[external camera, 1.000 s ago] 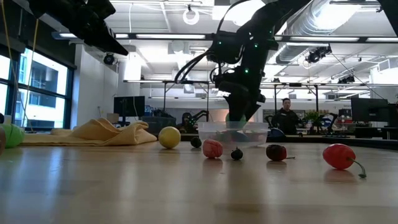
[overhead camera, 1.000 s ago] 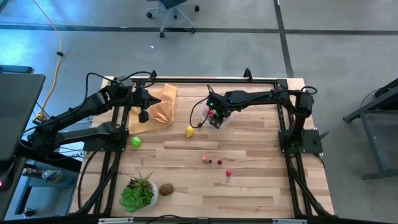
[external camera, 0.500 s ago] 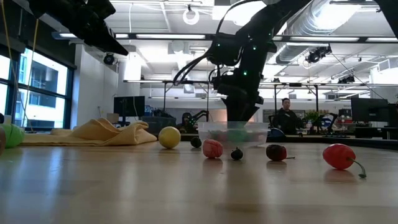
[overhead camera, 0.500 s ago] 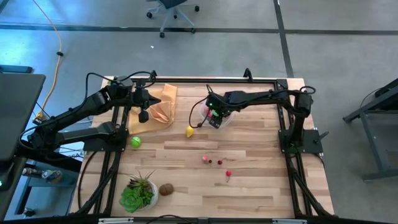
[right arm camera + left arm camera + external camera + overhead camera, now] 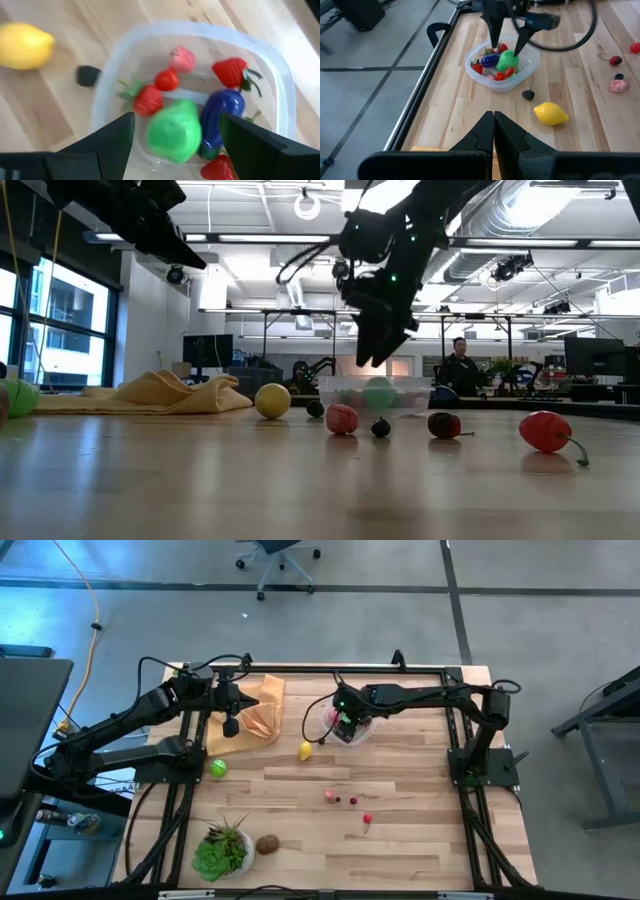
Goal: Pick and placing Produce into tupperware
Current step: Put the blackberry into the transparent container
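The clear tupperware [image 5: 352,733] [image 5: 502,67] stands on the table's far middle. It contains a green piece [image 5: 172,131], a purple eggplant [image 5: 220,117], strawberries and a small red tomato. My right gripper [image 5: 343,720] [image 5: 380,350] [image 5: 175,145] hangs open just above the tub and touches nothing. A yellow lemon [image 5: 305,751] [image 5: 551,113] and a small black piece [image 5: 528,94] lie next to the tub. My left gripper [image 5: 231,726] [image 5: 493,117] is shut and empty, raised over the tan cloth [image 5: 255,710].
More produce lies loose on the wood. There is a green ball [image 5: 218,768] at the left, a pink piece [image 5: 330,796], dark berries [image 5: 352,800] and a red piece [image 5: 367,819] in the middle, and a brown one [image 5: 267,844] near the potted plant [image 5: 222,852]. A person stands in the room beyond.
My right gripper has risen out of the tupperware and shifted slightly toward the table's left. The green piece it carried down now lies in the tub, apart from the fingers. The left arm has kept still.
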Controlling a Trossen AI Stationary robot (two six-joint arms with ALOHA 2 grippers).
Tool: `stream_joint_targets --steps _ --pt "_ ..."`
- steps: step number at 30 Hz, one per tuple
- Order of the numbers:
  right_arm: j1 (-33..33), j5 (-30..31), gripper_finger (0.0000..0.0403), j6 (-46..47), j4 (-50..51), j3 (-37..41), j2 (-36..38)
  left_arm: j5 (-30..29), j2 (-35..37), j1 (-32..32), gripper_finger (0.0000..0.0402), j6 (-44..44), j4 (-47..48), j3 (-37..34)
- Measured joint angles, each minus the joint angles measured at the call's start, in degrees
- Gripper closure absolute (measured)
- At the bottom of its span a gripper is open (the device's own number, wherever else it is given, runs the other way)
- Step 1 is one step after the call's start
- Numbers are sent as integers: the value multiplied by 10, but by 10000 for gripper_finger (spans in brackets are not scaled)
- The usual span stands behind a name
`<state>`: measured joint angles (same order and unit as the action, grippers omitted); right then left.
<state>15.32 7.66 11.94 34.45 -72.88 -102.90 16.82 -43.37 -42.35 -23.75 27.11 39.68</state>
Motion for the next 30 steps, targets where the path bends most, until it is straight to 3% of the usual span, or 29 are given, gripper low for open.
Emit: stream_joint_targets --steps 6,15,30 --pt "-44 -17 127 -61 -54 0 25 0 0 0 399 0 0 0" --pt "-119 45 129 -171 -125 0 -1 0 0 0 399 0 0 0" --pt "-116 9 164 -289 -174 0 -59 0 0 0 399 0 0 0"
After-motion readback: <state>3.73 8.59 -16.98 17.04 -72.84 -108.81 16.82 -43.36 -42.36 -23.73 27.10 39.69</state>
